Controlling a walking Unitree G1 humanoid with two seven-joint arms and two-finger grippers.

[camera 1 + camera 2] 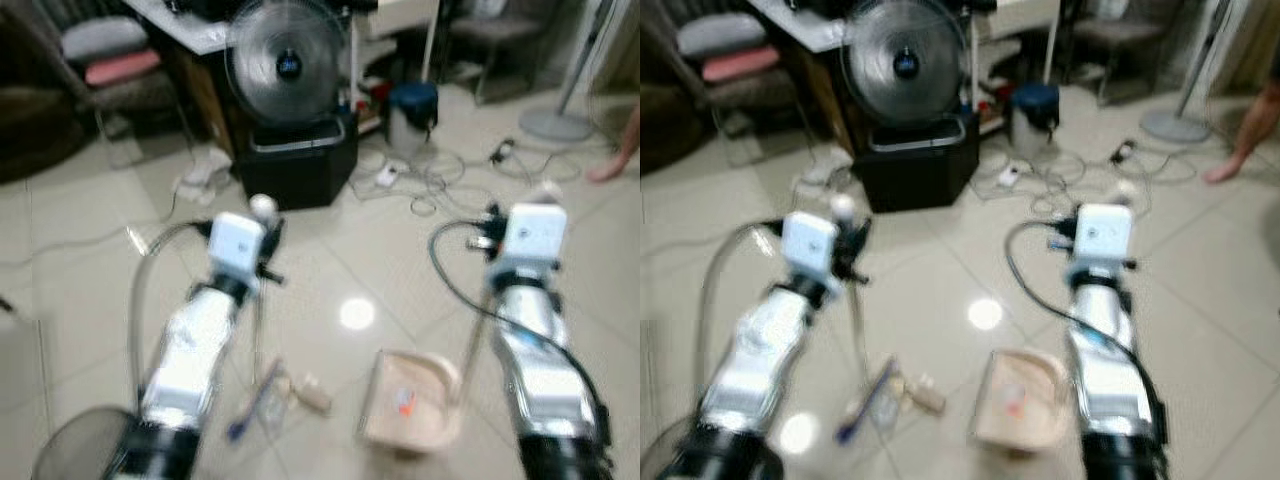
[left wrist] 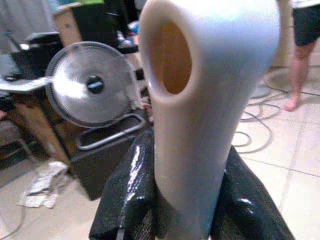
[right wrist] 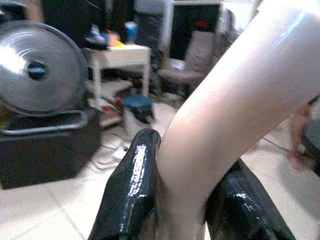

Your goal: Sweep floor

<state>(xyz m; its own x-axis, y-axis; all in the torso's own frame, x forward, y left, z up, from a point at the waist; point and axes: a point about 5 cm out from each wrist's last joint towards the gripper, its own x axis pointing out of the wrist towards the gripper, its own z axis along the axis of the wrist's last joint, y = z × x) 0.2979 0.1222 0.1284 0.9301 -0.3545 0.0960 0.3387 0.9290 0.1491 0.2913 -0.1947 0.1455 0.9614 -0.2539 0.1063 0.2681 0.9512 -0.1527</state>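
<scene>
Head views, blurred: the left gripper (image 1: 262,240) is clamped on the top of a broom handle (image 1: 259,300); the shaft drops from it to the broom head (image 1: 262,392), low on the tiled floor (image 1: 330,260) between the two arms; the right gripper (image 1: 492,232) holds the upright dustpan handle (image 1: 472,345), with the beige dustpan (image 1: 410,402) on the floor below it, just beside the right forearm; a fan (image 1: 287,65) on a black box (image 1: 300,160) stands beyond both grippers.

Left wrist view: black fingers (image 2: 127,192) press both sides of the pale hollow-ended handle.

Right wrist view: fingers (image 3: 132,185) squeeze a curved pale handle.
</scene>
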